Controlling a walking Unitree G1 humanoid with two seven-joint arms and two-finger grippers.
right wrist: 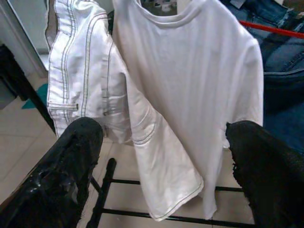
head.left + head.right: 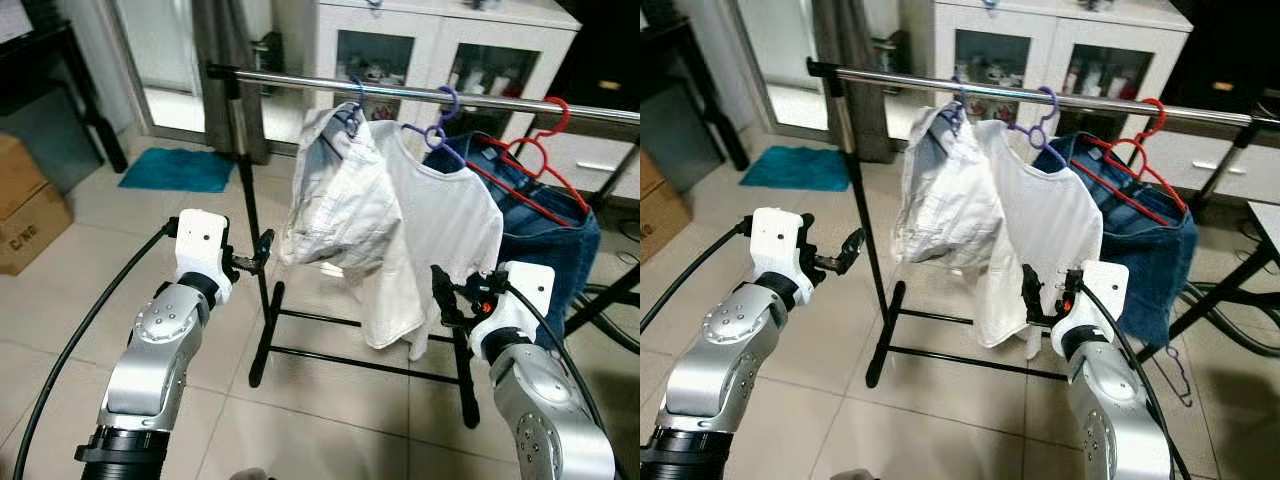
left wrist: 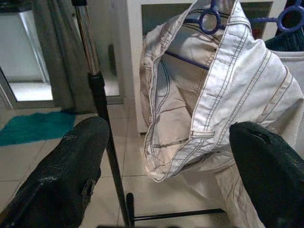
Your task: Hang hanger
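My left claw (image 2: 262,250) and right claw (image 2: 441,290) both hang open and empty before the clothes rail (image 2: 420,93). The purple hanger (image 2: 437,130) carrying the white T-shirt (image 2: 440,235) hooks over the rail, its long axis running roughly along the bar, hook up. Beside it hang a pair of white trousers and a red hanger (image 2: 535,160) with jeans (image 2: 560,240).
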